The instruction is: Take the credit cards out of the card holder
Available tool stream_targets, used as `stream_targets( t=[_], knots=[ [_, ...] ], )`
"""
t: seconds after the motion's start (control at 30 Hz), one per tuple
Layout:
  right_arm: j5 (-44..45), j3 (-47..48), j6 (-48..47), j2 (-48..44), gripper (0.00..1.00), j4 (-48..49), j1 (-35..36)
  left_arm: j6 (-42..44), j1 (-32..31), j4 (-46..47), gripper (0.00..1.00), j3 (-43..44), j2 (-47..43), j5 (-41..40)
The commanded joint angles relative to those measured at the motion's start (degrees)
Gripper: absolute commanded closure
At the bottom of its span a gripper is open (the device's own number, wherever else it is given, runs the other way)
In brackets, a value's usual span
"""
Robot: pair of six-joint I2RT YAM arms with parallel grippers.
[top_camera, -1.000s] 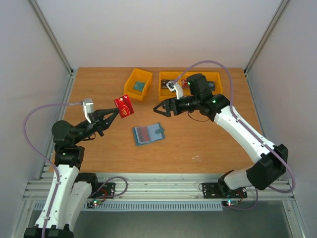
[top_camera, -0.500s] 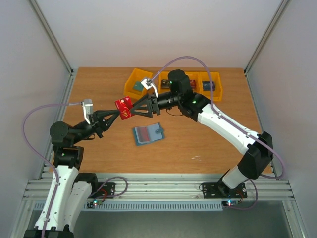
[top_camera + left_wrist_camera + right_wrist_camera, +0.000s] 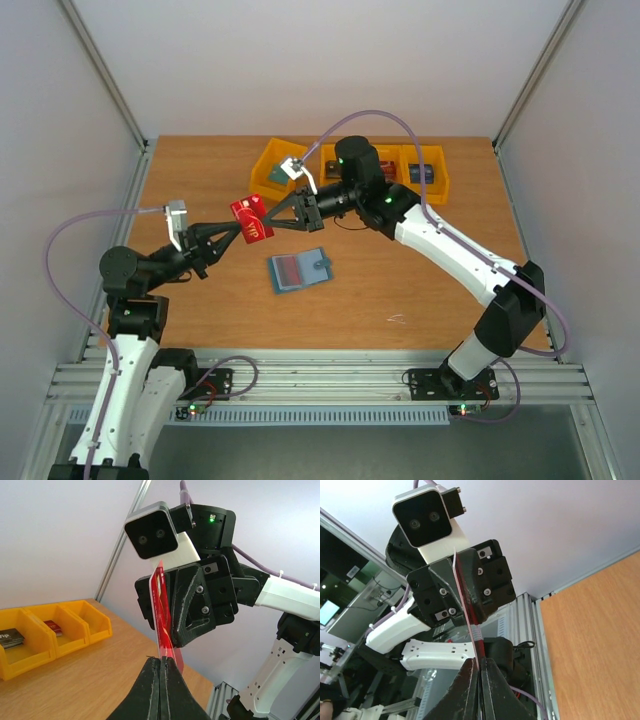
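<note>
The left hand (image 3: 233, 229) and right hand (image 3: 270, 224) both pinch the red card (image 3: 250, 219); left should let go softly. Then right pulls toward two o'clock.

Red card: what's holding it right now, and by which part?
The left gripper pinches the red card by the edge nearest its own arm; the right gripper pinches the opposite edge. It hangs in midair between them.

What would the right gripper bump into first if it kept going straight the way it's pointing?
The red card, which the right gripper is pinching now. Just past the card is the left gripper, pointing back at it and shut on the same card, so it would probably bump that next.
</note>
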Motion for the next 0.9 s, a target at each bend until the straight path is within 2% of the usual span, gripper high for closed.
stream_targets(
  t=[0.0,0.03,0.1,0.13,0.2,0.23,0.27,0.3,0.33,0.4,0.47,0.57,0.73,0.83,0.87],
  knots=[
    [-1.39,5.62,-8.09,-0.29,0.99,-9.64,0.37,-0.1,0.18,2.22,1.0,1.21,-0.7,0.72],
    [-1.37,7.48,-11.59,-0.04,0.99,-14.72,0.37,0.56,0.18,1.42,0.95,1.2,-0.75,0.78],
    [-1.56,12.11,-19.08,1.17,0.99,-26.87,-0.22,4.06,0.18,-1.18,0.62,1.43,-1.15,2.72],
    [-1.13,15.0,-22.16,2.18,0.99,-33.7,-0.68,7.07,0.26,-3.6,0.52,1.67,-1.55,4.69],
    [-1.02,20.13,-27.56,4.81,0.99,-48.83,-2.12,25.01,0.27,-15.54,0.41,3.39,-3.26,8.16],
    [-0.9,22.17,-29.48,5.96,0.99,-52.25,-2.75,34.39,0.27,-27.1,0.4,4.88,-4.67,7.38],
    [-1.05,23.66,-31.56,6.97,0.99,-57.29,-3.3,44.91,0.19,-34.06,0.39,5.67,-6.21,5.59],
    [-1.37,24.87,-33.69,7.81,0.99,-63.2,-3.49,59.01,0.18,-37.32,0.38,5.66,-7.94,2.42],
    [-1.61,25.83,-35.36,8.68,0.99,-66.85,-3.54,67.1,0.18,-37.29,0.38,4.98,-9.6,-1.6],
    [-2.15,27.67,-37.72,10.58,0.99,-72.74,-3.53,77.38,0.18,-31.03,0.38,2.23,-12.98,-7.87],
    [-2.56,29.21,-38.54,12.83,0.99,-76.52,-3.53,86.75,0.18,-23.8,0.38,-1.7,-15.98,-9.12],
    [-2.9,29.43,-36.98,13.86,0.99,-75.78,-3.24,102.75,0.03,-12.6,0.38,-6.32,-17.47,-5.13],
    [-4.8,31.28,-34.64,15.18,0.99,-73.29,-2.26,132.03,-0.42,-5.26,0.37,-10.67,-14.95,2.5],
    [-4.77,31.97,-34.66,15.85,0.99,-73.25,-1.34,141.94,-0.73,0.11,0.37,-11.32,-10.88,4.33],
    [-4.63,32.0,-34.64,15.96,0.99,-73.29,-1.15,142.88,-0.9,2.97,0.36,-11.31,-9.2,4.56]
  ],
)
